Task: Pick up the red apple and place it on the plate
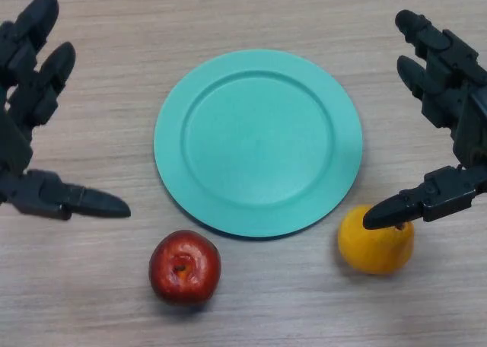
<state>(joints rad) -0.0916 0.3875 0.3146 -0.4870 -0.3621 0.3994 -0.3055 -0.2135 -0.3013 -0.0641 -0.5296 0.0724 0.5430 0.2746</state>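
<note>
1. Red apple (185, 266): glossy, deep red with darker mottling, stem dimple facing up. It sits on the wooden table (251, 16) just beside the near-left rim of the plate, not on it.
2. Teal plate (258, 141): round, raised rim, nothing on it, centre of view.
3. Orange fruit (377, 240): near the plate's near-right rim, partly covered by the right thumb tip.
4. Left hand (23, 126): spread wide, fingers straight, holding nothing, well left of the apple.
5. Right hand (456, 111): spread wide, nothing grasped.
</note>
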